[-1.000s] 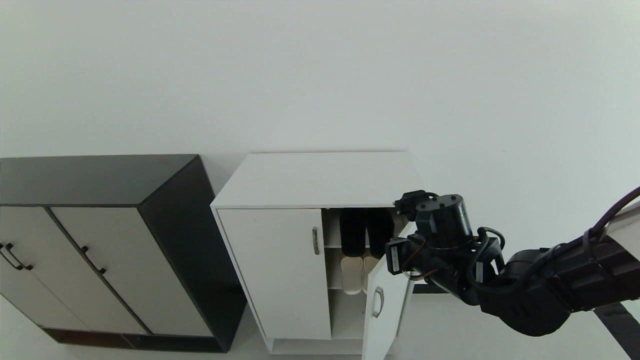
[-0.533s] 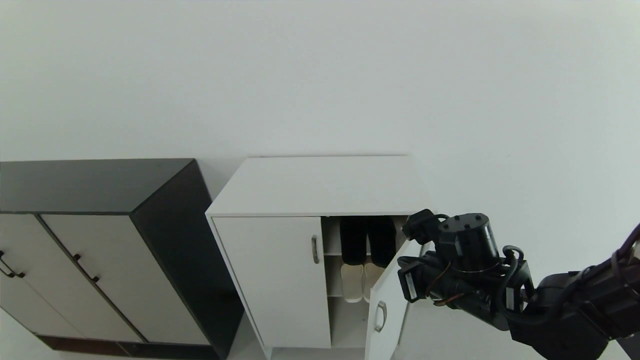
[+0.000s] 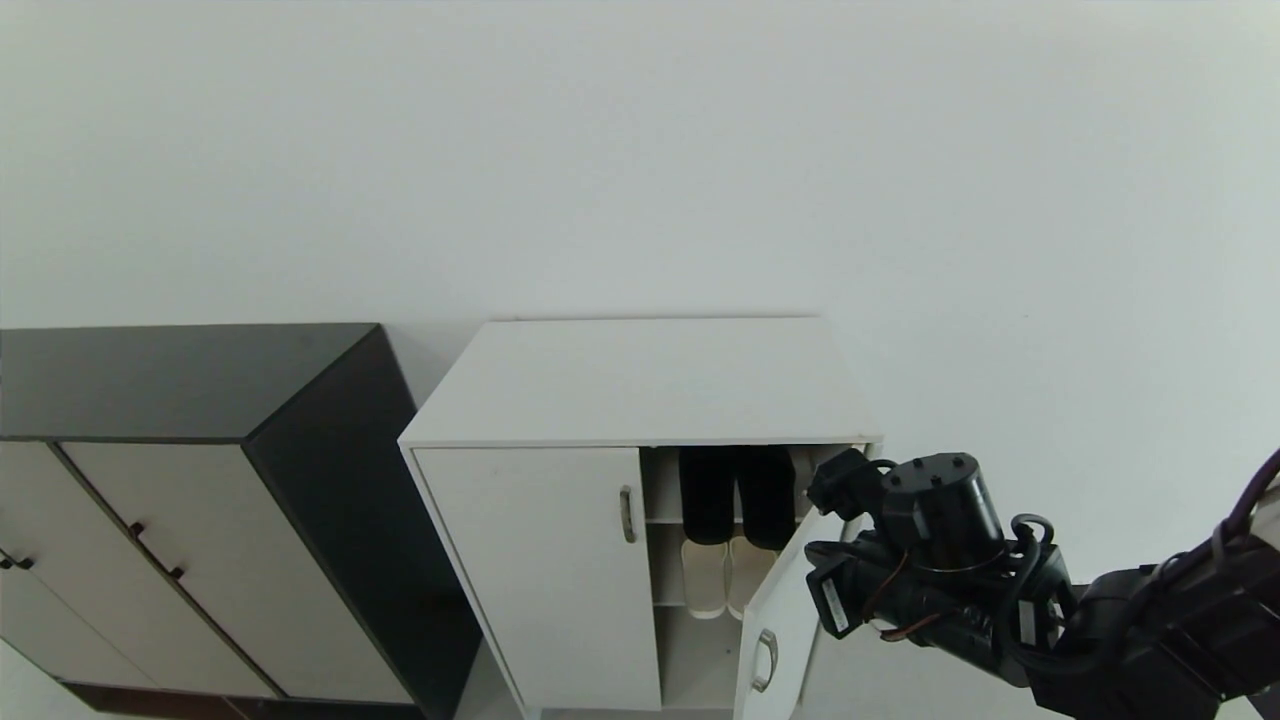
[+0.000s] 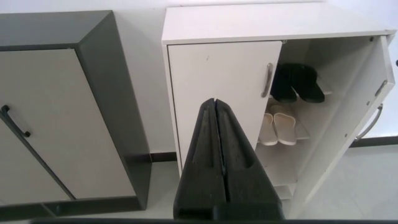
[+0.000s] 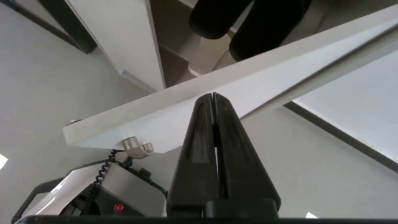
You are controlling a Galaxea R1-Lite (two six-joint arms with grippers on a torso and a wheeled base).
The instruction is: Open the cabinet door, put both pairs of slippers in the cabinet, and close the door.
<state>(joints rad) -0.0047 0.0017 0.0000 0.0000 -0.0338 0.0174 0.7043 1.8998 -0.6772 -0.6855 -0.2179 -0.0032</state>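
Note:
The white cabinet [image 3: 640, 380] stands against the wall with its left door [image 3: 540, 570] closed and its right door [image 3: 775, 620] ajar. Black slippers [image 3: 735, 495] lie on the top shelf, and white slippers [image 3: 722, 575] on the shelf below. My right arm's wrist [image 3: 930, 540] is at the outer face of the open door, near its top. In the right wrist view my right gripper [image 5: 213, 98] is shut, its tips against the door [image 5: 298, 81] above the handle [image 5: 137, 146]. My left gripper [image 4: 215, 102] is shut on nothing, well back from the cabinet [image 4: 273, 22].
A dark cabinet [image 3: 190, 380] with beige doors stands close on the white one's left. A bare wall rises behind both. A dark baseboard [image 4: 373, 142] runs along the floor to the right of the open door.
The head camera has moved, so the whole picture has shifted. My right arm now sits a little lower against the open door. The door's angle looks much the same.

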